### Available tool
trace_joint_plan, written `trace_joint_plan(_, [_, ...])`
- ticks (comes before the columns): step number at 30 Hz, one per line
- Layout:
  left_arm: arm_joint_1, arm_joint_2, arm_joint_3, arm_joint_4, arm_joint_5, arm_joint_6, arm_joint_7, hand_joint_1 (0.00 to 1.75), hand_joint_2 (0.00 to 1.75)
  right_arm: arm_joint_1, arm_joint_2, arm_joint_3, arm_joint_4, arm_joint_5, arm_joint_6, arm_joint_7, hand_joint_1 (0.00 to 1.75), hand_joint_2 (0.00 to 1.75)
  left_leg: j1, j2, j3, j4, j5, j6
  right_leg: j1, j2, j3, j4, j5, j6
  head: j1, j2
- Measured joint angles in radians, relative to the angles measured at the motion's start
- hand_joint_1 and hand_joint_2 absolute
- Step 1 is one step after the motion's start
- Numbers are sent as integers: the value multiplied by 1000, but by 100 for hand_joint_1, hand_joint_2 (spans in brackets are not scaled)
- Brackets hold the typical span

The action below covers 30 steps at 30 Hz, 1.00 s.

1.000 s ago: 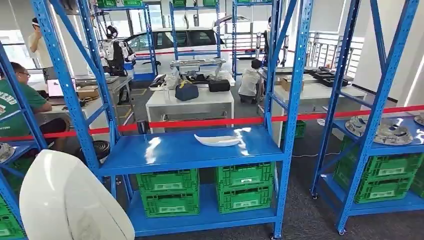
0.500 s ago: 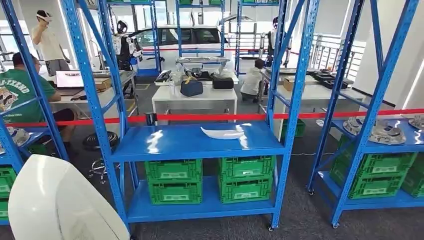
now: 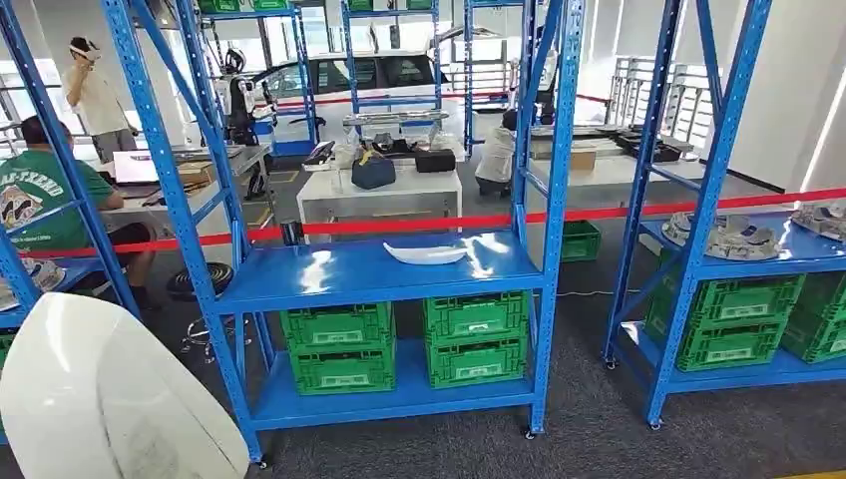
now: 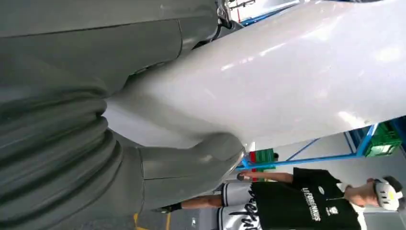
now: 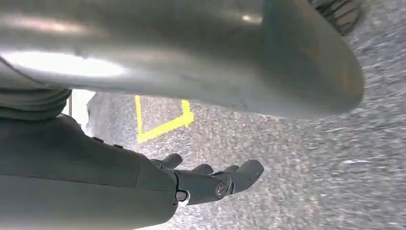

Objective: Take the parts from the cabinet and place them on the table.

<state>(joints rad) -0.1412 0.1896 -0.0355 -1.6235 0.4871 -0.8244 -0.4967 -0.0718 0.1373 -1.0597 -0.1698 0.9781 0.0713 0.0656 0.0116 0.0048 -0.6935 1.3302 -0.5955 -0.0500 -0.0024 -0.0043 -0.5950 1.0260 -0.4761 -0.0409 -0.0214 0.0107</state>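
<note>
Gripping a large white part [image 3: 110, 399] at lower left of frame, my left hand [image 4: 186, 163] presses its thumb against it. Right hand [image 5: 210, 179] hangs empty, fingers loosely apart, over grey floor [image 5: 306, 182].

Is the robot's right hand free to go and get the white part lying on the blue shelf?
Probably yes: the right hand hangs down holding nothing, and the white part lies in the open on the blue shelf, though some way ahead.
</note>
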Motion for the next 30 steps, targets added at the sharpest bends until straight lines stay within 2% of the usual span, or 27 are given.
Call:
trace_joint_plan(1, [-3,-1,0,2,-2,0,1,175,175,0,3,-1,0,0,0,0,0,0,-2,0,37,-40,37,8,4,0,-15,1,10,0,0,0])
trace_joint_plan(2, [-6,-2,0,2,-3,1,1,175,175,0,3,-2,0,-2,0,0,0,0,-6,-1,90,-112,68,18,8,1,-27,2,20,0,0,0])
trace_joint_plan(3, [-11,-2,0,2,-3,1,2,175,175,0,7,-4,0,-3,0,0,0,0,-14,-4,167,-220,82,35,10,2,-36,2,31,0,0,0])
trace_joint_plan(4, [-17,-2,1,1,-3,1,2,175,175,0,13,-6,0,-3,0,0,0,0,-19,-3,217,-308,39,52,13,2,-42,2,39,6,1,0])
trace_joint_plan(5, [-21,-2,2,0,-3,1,1,175,175,0,13,-7,0,-3,0,0,0,0,-21,-2,245,-352,32,46,9,1,-46,0,49,11,1,0])
trace_joint_plan(7, [-24,-2,3,1,-3,1,-1,175,175,0,14,-9,0,-3,1,0,0,0,-31,-4,227,-352,44,53,0,0,-47,-10,69,23,0,0])
trace_joint_plan(8, [-24,-2,6,1,-4,3,-5,175,175,1,15,-10,0,-2,2,0,0,0,-32,-3,224,-359,57,59,1,0,-46,-16,79,29,0,0])
trace_joint_plan(9, [-24,-3,8,2,-5,4,-9,175,175,3,15,-11,0,0,3,0,0,0,-16,2,219,-374,77,63,4,2,-52,-14,78,34,0,0])
trace_joint_plan(10, [-25,-3,11,1,-6,5,-9,175,175,2,15,-11,0,4,5,0,0,0,-18,5,213,-376,92,68,3,6,-62,12,22,42,0,0])
trace_joint_plan(11, [-24,-3,15,1,-7,6,-10,175,175,1,16,-11,0,6,6,0,0,0,-17,6,195,-375,104,75,0,6,-77,65,-45,47,2,0])
trace_joint_plan(12, [-20,-4,20,0,-8,6,-10,175,175,1,16,-11,0,7,7,0,0,0,-17,6,178,-372,118,75,-3,6,-95,140,-108,53,1,0])
trace_joint_plan(13, [-11,-4,27,-2,-8,6,-13,175,175,1,15,-11,0,8,7,-1,0,0,-17,7,160,-368,130,75,-5,6,-109,214,-147,58,2,0])
trace_joint_plan(14, [0,-6,36,-5,-9,6,-18,175,175,1,15,-11,0,9,8,-2,0,0,-17,9,139,-362,141,73,-6,6,-116,272,-154,61,2,0])
trace_joint_plan(15, [12,-7,44,-10,-15,6,-21,175,175,1,15,-11,0,9,8,-2,0,0,-15,10,117,-355,152,70,-8,6,-106,296,-130,65,2,0])
trace_joint_plan(16, [22,-10,49,-12,-19,6,-25,175,175,2,14,-11,0,9,8,-2,0,0,-12,11,93,-345,163,67,-10,6,-77,278,-87,68,2,0])
trace_joint_plan(17, [30,-11,53,-16,-19,6,-26,175,175,2,14,-11,0,9,9,-2,0,0,-9,11,69,-333,172,62,-12,6,-30,226,-46,71,3,0])
trace_joint_plan(18, [35,-11,58,-19,-19,6,-27,175,175,1,14,-11,0,9,9,-2,0,0,-6,10,45,-319,181,56,-15,6,33,146,-34,74,2,0])
trace_joint_plan(19, [37,-11,62,-25,-19,6,-27,175,175,-3,14,-11,0,9,10,-2,0,0,-7,9,29,-303,188,48,-19,8,97,54,-84,76,4,0])
trace_joint_plan(20, [39,-11,67,-33,-19,6,-27,175,175,-3,14,-11,0,9,11,-3,0,0,-8,8,17,-290,192,42,-8,13,132,-17,-117,59,4,0])
trace_joint_plan(21, [41,-12,68,-34,-19,6,-28,175,175,-1,14,-11,0,9,12,-3,0,0,-9,8,21,-294,199,36,-9,14,113,3,-106,46,1,0])
trace_joint_plan(23, [43,-13,72,-36,-20,6,-28,175,175,-2,14,-11,0,9,10,-2,0,0,-6,6,20,-304,222,23,-4,13,110,2,-100,30,1,0])
trace_joint_plan(24, [47,-13,76,-36,-20,6,-28,175,175,-1,15,-11,0,9,10,-2,0,0,-4,4,10,-304,228,17,-11,8,94,-3,-82,18,2,0])
trace_joint_plan(25, [51,-13,77,-36,-20,6,-29,175,175,-4,15,-11,0,9,10,-2,0,0,-1,1,-2,-287,182,12,-11,4,80,-3,-68,11,0,-2])
trace_joint_plan(26, [52,-14,77,-36,-21,6,-29,175,175,-4,15,-11,0,9,10,-2,0,0,-1,0,-17,-244,114,8,-12,2,63,-3,-54,6,-2,0])
trace_joint_plan(28, [53,-14,78,-32,-28,0,-35,175,175,-3,15,-11,0,9,9,-3,0,0,1,0,-39,-102,-3,-2,-11,-1,30,-3,-25,4,-3,0])
trace_joint_plan(29, [55,-15,79,-29,-39,-4,-42,175,175,-2,15,-11,0,9,9,-7,0,0,1,0,-42,-34,-22,-4,-10,-2,9,-1,-9,5,-3,0])
trace_joint_plan(30, [56,-16,80,-25,-42,-5,-47,175,175,-1,15,-12,0,8,9,-12,0,0,1,0,-34,2,-5,-4,-10,-4,-6,0,5,6,-4,0])
